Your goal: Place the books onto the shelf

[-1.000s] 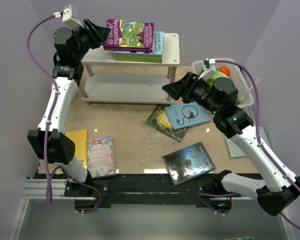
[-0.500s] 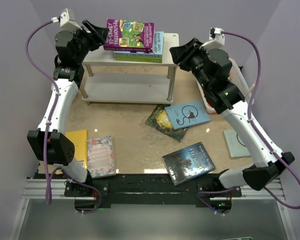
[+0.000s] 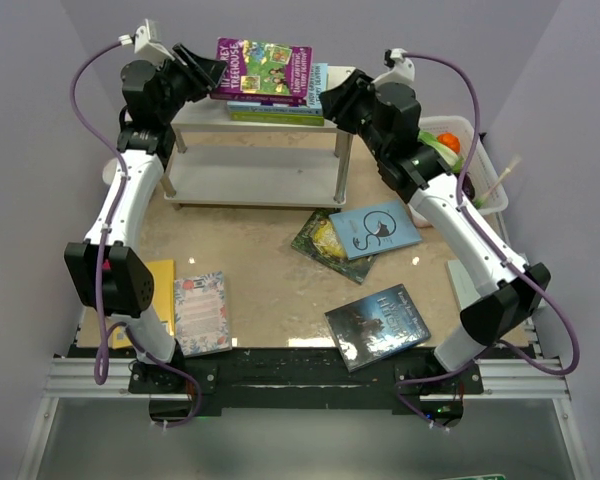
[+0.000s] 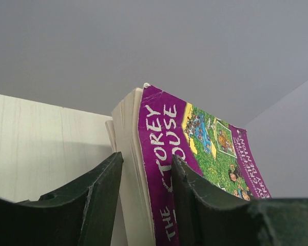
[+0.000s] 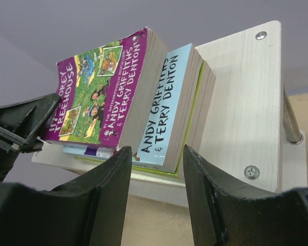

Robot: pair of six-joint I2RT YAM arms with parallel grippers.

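The table (image 3: 270,280) carries the shelf (image 3: 250,180) at its far edge and six loose books in front: cat book (image 3: 375,230) lying partly on a dark green one (image 3: 320,245), grey book, dark navy book, floral book (image 3: 202,312), and yellow book (image 3: 155,285) just beside it. A basket (image 3: 483,190) stands to the right.

On the shelf's top board lies a stack of three: green book (image 3: 280,117) at the bottom, blue book (image 3: 315,85) above it, purple book (image 3: 260,68) on top. The purple book juts past the others to the left and its left end looks raised off the stack.

The left claw (image 3: 212,72) looks clenched on that left end, one finger on the cover and one under the pages. The right claw (image 3: 327,100) is released and holds nothing; it hovers just off the stack's right end, with the spines showing between its fingers.

The step seems to be seating the purple book squarely. To do it well:
- lower the left end until the book lies flat before letting go
- slide it right only until its ends meet the blue book's
- use the right claw as a soft stop, as a hard push could shift the shelf
- draw the left claw out level, so the cover is not dragged back
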